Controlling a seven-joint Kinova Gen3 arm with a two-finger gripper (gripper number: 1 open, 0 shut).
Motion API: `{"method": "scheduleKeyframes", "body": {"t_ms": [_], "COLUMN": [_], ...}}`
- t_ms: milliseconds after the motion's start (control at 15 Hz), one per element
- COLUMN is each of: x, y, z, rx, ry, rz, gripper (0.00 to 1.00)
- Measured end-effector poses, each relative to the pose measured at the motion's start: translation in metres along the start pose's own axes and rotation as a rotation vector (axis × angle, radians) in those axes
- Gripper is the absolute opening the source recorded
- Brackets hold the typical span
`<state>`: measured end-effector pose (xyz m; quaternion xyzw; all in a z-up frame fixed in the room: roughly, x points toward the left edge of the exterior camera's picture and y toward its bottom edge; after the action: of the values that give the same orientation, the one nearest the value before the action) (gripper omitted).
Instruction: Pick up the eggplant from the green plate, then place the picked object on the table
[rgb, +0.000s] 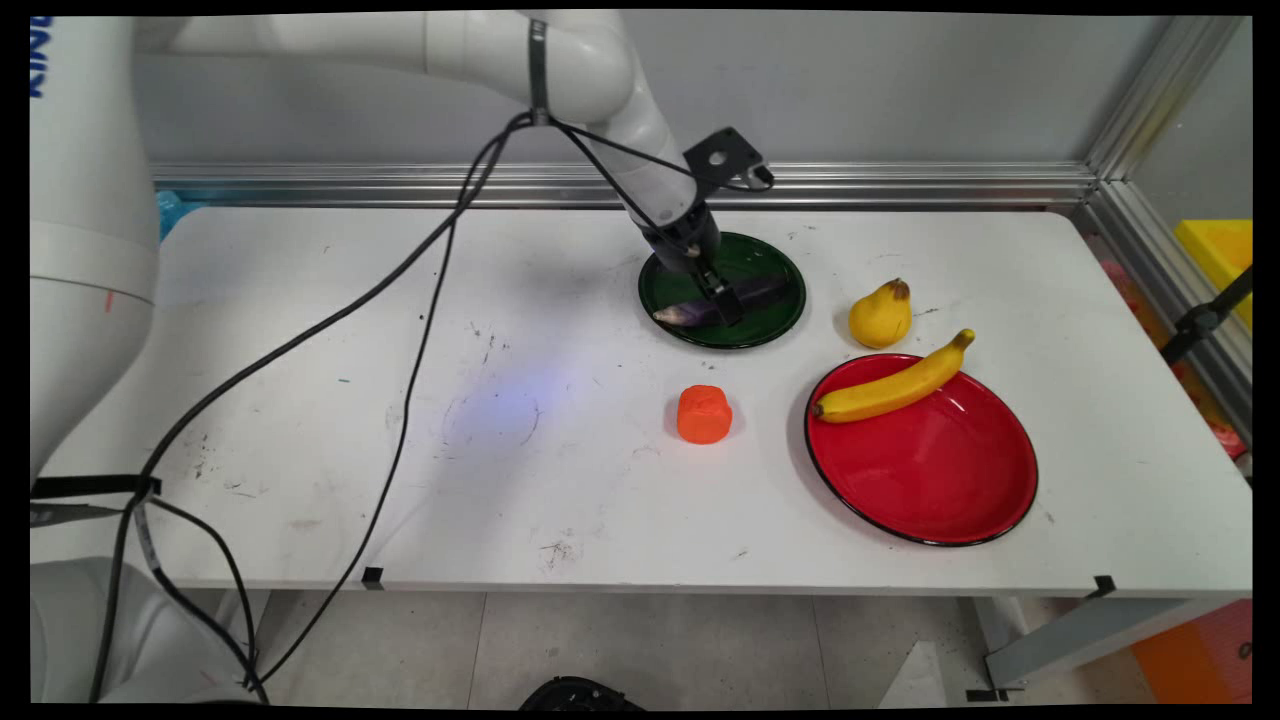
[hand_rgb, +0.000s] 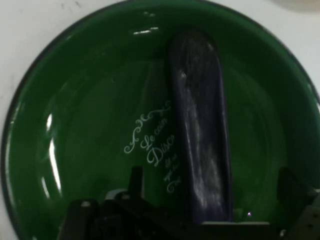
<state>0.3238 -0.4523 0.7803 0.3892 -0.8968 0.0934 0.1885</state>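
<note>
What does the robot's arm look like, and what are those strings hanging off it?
The arm is smooth, white and rounded like fat tubes, with blue KINOVA lettering on the big link at the left. The strings are black cables, strapped on with a black band. At its tip sits a small black gripper with two fingers and a black bracket above.

Main view high over table's near side, hand view close, both showing green plate (rgb: 775, 262) (hand_rgb: 75, 125)

green plate (hand_rgb: 60, 125): glossy enamel | eggplant (hand_rgb: 200, 140): smooth, shiny | table (rgb: 500, 400): matt, scuffed
</note>
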Motion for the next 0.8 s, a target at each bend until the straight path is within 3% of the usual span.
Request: {"method": "scheduleKeyframes", "body": {"t_ms": [400,467,800], "x": [0.009,0.010,0.013], "y": [0.004,0.004,0.002], "z": [0.028,0.030,0.029], "rx": [0.010,0.010,0.020], "ry": [-0.036,-0.037,-0.035], "rz": [0.006,0.009,0.025], "gripper": [1.00,0.00,0.00]}}
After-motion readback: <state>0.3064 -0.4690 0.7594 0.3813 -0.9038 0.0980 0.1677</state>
